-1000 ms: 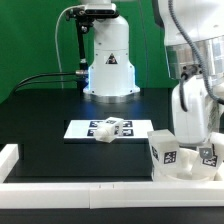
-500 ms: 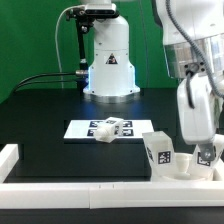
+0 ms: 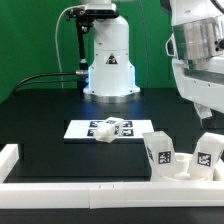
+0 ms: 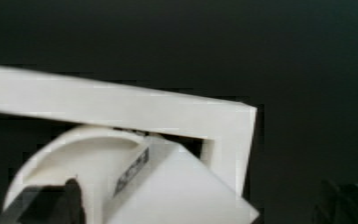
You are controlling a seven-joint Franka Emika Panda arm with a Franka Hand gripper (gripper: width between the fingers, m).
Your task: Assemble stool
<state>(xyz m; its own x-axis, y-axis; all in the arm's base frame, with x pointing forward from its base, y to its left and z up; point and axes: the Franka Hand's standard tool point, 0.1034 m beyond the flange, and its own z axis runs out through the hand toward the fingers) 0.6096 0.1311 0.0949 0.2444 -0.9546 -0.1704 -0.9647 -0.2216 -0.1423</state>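
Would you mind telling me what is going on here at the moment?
The Panda arm is putting a small white stool together. A first leg and a second leg stand on the round seat, at the exterior view's right beside the white rail. The arm hangs above them and touches neither. A third leg lies loose on the marker board mid-table.

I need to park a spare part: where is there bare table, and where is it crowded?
Bare: the black table on the exterior view's left, between the marker board and the edge rail, and the strip in front of the board. Crowded: the exterior view's right front corner, where two upright legs stand on the seat.
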